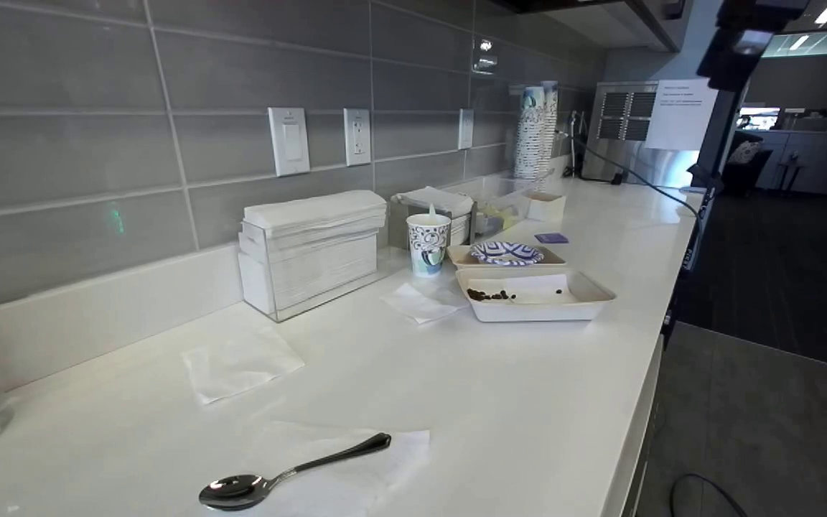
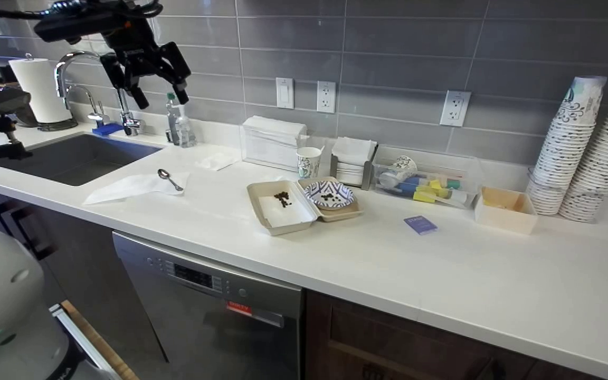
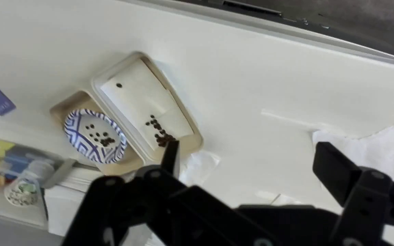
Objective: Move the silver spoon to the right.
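In both exterior views we see the silver spoon [image 1: 296,469] lying on a white paper napkin [image 1: 360,477] on the counter [image 2: 494,274]. In an exterior view both are to the left of the open takeout clamshell [image 2: 289,227], well apart from it, and the spoon's handle end is nearer the clamshell than its oval bowl. There too, the Robotiq gripper [image 2: 161,98] hangs in the air, higher than the clamshell and to its left. We find it released: in the wrist view its fingers [image 3: 335,171] stand wide apart, grasping nothing.

Inside the clamshell we make out dark brown beans [image 3: 164,139] on a paper sheet [image 3: 139,90] in one half, and a blue-and-white paper bowl [image 3: 84,140], with more beans in it, resting in the other half. Behind the clamshell stands an upright patterned paper cup [image 2: 309,162], and behind the clamshell and slightly left, a clear box [image 2: 269,150] of folded napkins [image 2: 275,125]. We see a purple card [image 2: 420,225] lying to the clamshell's right. Behind and to its right sits a clear plastic bin [image 2: 470,182]; farther right of the clamshell are a small white tub [image 2: 504,218] and two tall stacks of paper cups [image 2: 557,158]. Well to its left we see the sink [image 2: 72,158].
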